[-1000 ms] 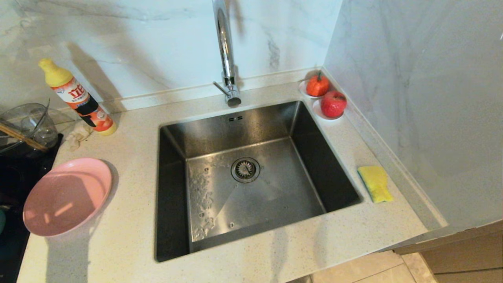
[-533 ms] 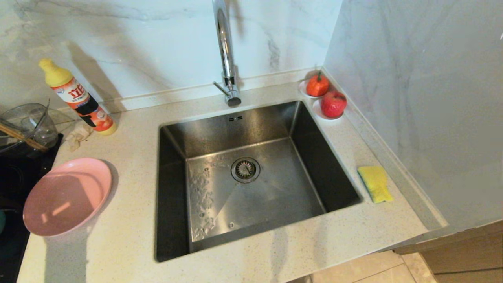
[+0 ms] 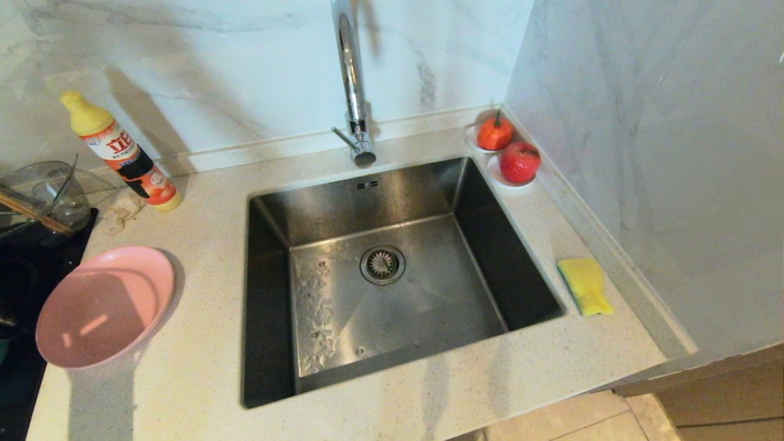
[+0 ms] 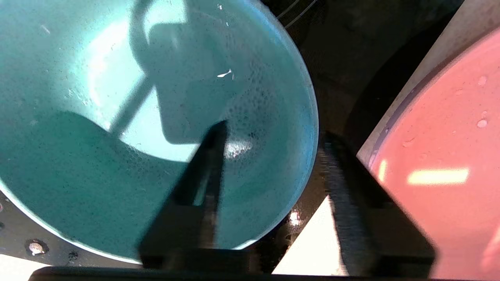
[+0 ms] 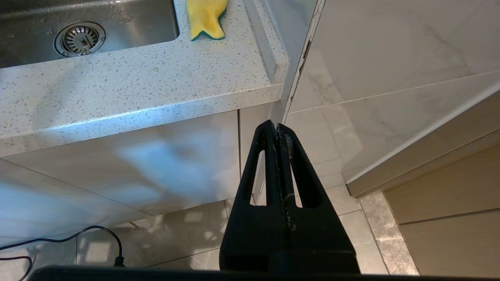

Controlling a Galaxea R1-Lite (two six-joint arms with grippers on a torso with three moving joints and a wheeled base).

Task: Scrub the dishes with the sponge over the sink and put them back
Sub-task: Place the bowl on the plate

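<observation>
The teal-blue bowl [image 4: 117,117] fills the left wrist view, standing on a black surface beside the pink plate [image 4: 449,156]. My left gripper [image 4: 275,130] straddles the bowl's rim. One finger is inside the bowl and the other outside, and the jaws stand apart. The plate [image 3: 104,306] lies on the counter left of the sink [image 3: 380,269]. The yellow sponge [image 3: 585,285] lies on the counter right of the sink. My right gripper [image 5: 276,127] hangs shut and empty beyond the counter's front edge, over the floor. Neither gripper shows in the head view.
A detergent bottle [image 3: 119,153] and a glass bowl with chopsticks [image 3: 37,196] stand at the back left, beside a black cooktop [image 3: 18,275]. Two saucers with red fruit [image 3: 519,162] sit in the back right corner. The faucet [image 3: 352,79] rises behind the sink. A wall closes the right side.
</observation>
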